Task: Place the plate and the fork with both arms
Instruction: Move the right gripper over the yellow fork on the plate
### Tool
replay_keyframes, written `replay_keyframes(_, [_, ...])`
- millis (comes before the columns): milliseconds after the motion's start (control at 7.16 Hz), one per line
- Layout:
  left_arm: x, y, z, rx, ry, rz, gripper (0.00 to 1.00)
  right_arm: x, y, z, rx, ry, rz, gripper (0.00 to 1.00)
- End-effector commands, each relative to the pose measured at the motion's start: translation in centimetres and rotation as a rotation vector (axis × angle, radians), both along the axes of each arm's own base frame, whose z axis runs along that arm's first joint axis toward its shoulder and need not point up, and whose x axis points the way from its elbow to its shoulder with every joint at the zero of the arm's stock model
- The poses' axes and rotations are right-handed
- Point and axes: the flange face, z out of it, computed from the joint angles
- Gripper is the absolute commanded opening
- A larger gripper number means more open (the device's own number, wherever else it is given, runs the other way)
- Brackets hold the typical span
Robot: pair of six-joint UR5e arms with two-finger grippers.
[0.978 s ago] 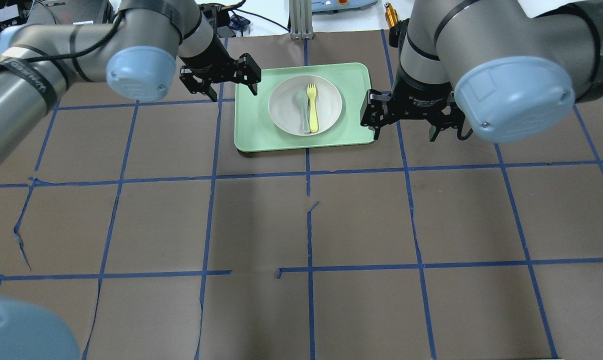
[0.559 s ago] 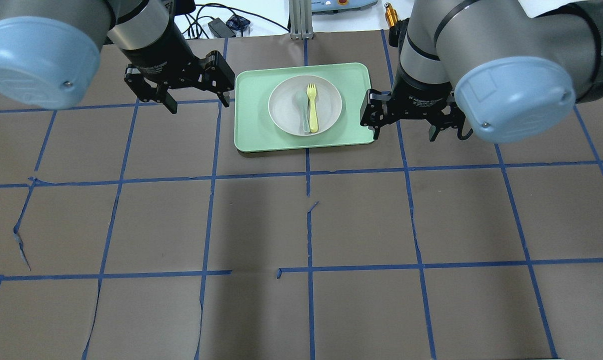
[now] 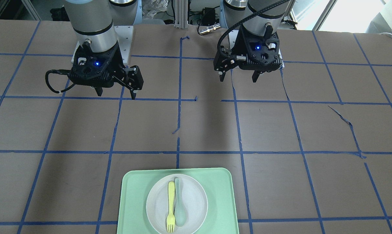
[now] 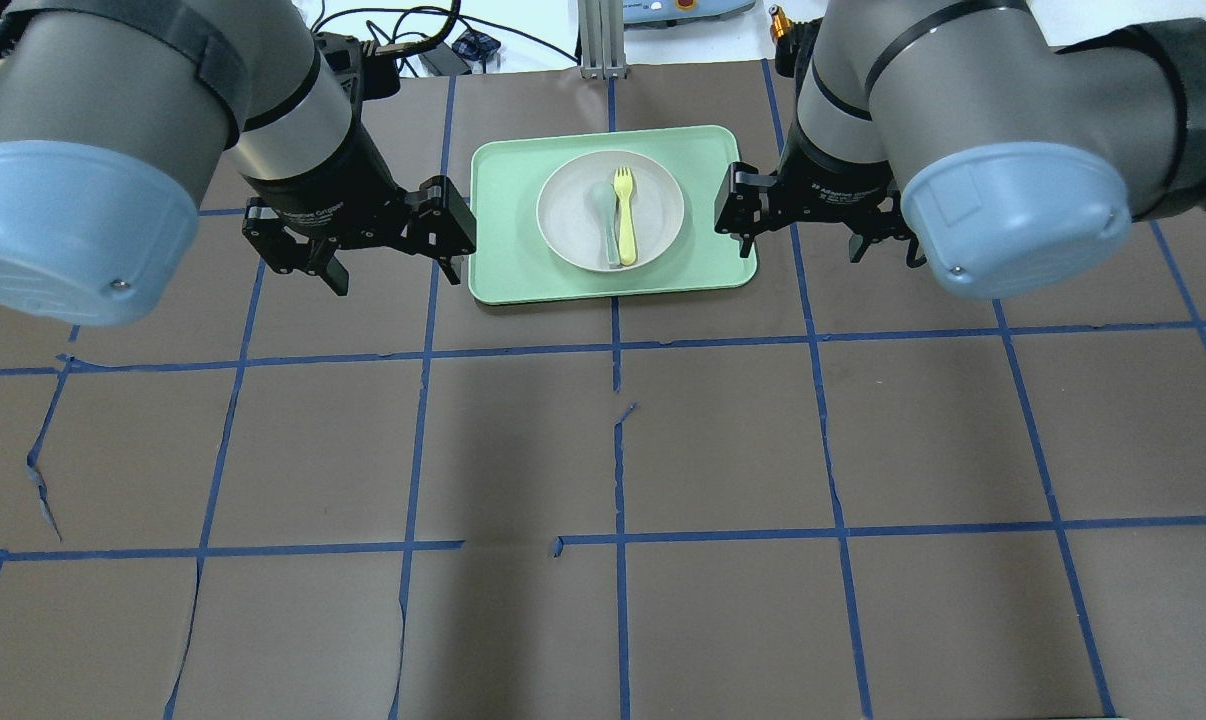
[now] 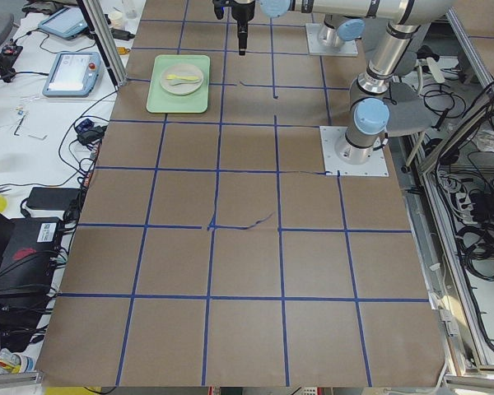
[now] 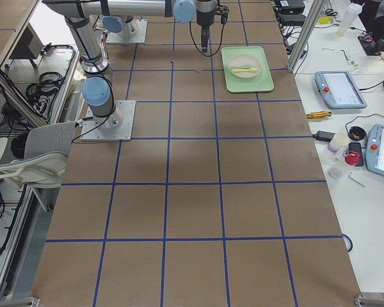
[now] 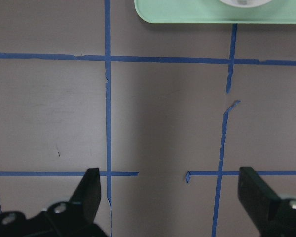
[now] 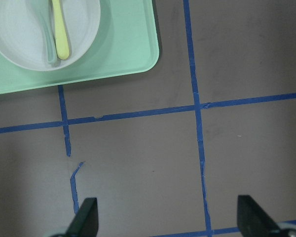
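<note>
The plate (image 4: 660, 215) and the fork (image 4: 625, 222) are untouched, and neither arm has hold of anything. The left gripper (image 4: 396, 278) has its fingers spread wide and empty. So does the right gripper (image 4: 801, 250); its wrist camera shows both fingers far apart with bare brown surface (image 4: 523, 440) between them. From above, the two grippers sit either side of the green tray (image 4: 508, 235). From across the table, though, both hang in the air on the robot's side of the tray, touching nothing.

The plate lies flat in the middle of that tray. The yellow fork rests on it with its tines pointing away from the robot. A pale spoon (image 4: 603, 200) lies just beside the fork, on the left arm's side, and I can't tell whether the two handles touch.

The fork looks light, stiff and smooth, so I'd expect it to twist or skid if pinched near an end. The middle of the handle seems the best hold, with one finger coming down on the free side away from the spoon. The right gripper is the nearer one for that.

The plate looks rigid and light, probably not very fragile, but shallow and low-rimmed. Its rim is the only place to take it, on the bare left-hand edge. Lifting it while the cutlery is on it could let both pieces slide.
</note>
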Motion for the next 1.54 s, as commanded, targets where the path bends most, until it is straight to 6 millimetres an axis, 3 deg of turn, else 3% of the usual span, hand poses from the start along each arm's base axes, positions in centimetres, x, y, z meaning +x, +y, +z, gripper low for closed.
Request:
replay_keyframes(0, [0.0,0.1,0.0,0.001,-0.006,-0.001,1.0,0.5,-1.7,-1.0,-0.017,-0.014,0.014,1.0])
replay_keyframes(140, [0.1,0.1,-0.1,0.004,-0.008,-0.001,1.0,1.1,-4.1,-0.7,-0.023,-0.028,0.035,1.0])
replay_keyframes(279, [0.0,0.1,-0.1,0.003,-0.006,-0.001,1.0,2.5,-9.3,-2.6,0.002,-0.067,0.084,1.0])
replay_keyframes(419, [0.1,0.1,-0.1,0.003,-0.008,-0.001,1.0,3.7,-15.2,-6.1,0.027,-0.068,0.07,1.0])
replay_keyframes(559, [0.2,0.1,-0.2,0.004,-0.019,-0.001,1.0,5.2,-20.2,-11.1,0.063,-0.065,0.058,1.0])
replay_keyframes(699, [0.2,0.0,-0.4,0.007,-0.021,-0.001,1.0,7.0,-21.6,-13.9,0.078,-0.058,0.063,0.9])
replay_keyframes(838, [0.2,0.0,-0.4,0.007,-0.021,0.001,1.0,7.8,-22.2,-16.0,0.073,-0.064,0.046,0.62])
replay_keyframes(978, [0.2,0.0,-0.4,0.007,-0.021,0.001,1.0,8.9,-22.5,-18.4,0.074,-0.065,0.052,0.62])
replay_keyframes(1397, [0.2,0.4,-1.3,0.026,-0.025,0.001,1.0,9.6,-22.5,-20.2,0.09,-0.062,0.059,0.61])
